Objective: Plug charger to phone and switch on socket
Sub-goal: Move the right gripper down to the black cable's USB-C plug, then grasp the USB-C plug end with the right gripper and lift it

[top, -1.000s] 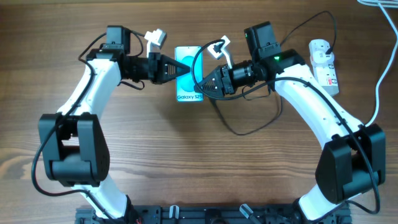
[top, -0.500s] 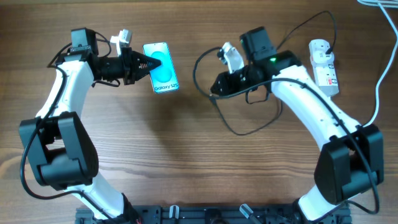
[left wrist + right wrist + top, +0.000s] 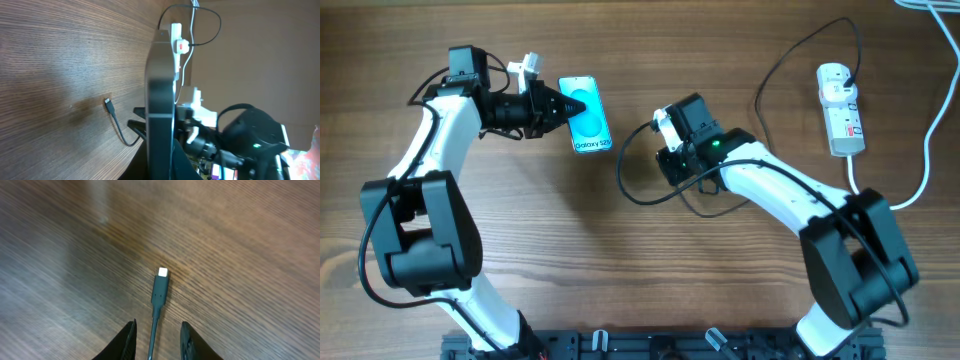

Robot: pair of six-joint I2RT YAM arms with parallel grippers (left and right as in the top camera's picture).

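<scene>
The charger [image 3: 159, 292] lies with its plug end flat on the table [image 3: 620, 280], the metal tip [image 3: 162, 272] pointing away from the right gripper [image 3: 157, 325]. That gripper hangs low over the wood with its jaws partly apart. The black cable runs up between the two fingertips [image 3: 129, 339], with a gap showing on either side, so it is straddled and not clamped. From above, the cable bends on the table just beside the right wrist, on the near side. It then trails under the arm and arches away to the white adapter [image 3: 833, 76]. The adapter sits in the far end of the socket [image 3: 844, 128].

The phone [image 3: 586, 115] is well apart from the plug, toward the left arm, its screen facing up and its body turned a little askew. The left gripper [image 3: 560, 104] is closed on its edge. The left wrist view shows the phone edge-on between the fingers, and I cannot tell whether it touches the table.

The socket lies near the table's far right side, well apart from both grippers. Its red switch marks are too small to read. A thick white cord [image 3: 920, 170] curves from its near end out past the table's edge.
</scene>
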